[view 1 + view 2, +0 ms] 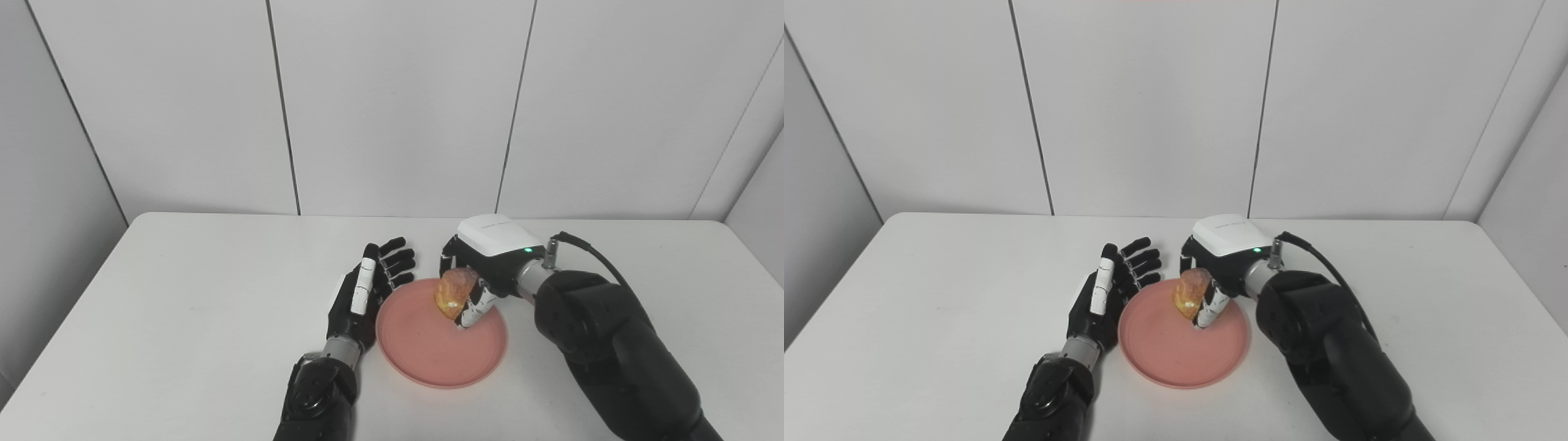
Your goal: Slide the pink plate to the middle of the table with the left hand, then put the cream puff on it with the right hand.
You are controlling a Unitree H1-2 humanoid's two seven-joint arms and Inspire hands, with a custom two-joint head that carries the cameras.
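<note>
My right robot hand (pixel 484 269) is clamped on the cream puff (pixel 455 293), which I hold between thumb and fingers over the far part of the pink plate (pixel 429 349); from these views I cannot tell whether the puff's lower edge touches the plate surface or hangs just above it. The puff is golden brown, with its glossy side facing toward me. The white back cover of that hand faces up, with a small green light lit near the wrist and a black cable looping out from the wrist to my forearm. The pink plate lies flat on the white bench (pixel 184 306), near the middle of it and close to my side. My left robot hand (pixel 1108 288) holds nothing: its fingers (pixel 1142 257) are apart and stretched away from me, the palm turned toward the plate, and it stands just beside the plate's left rim; whether it touches the rim I cannot tell. Both forearms come in from the near edge, one on each side of the plate. Behind the bench stands a plain wall (pixel 398 104) of pale panels with dark seams
</note>
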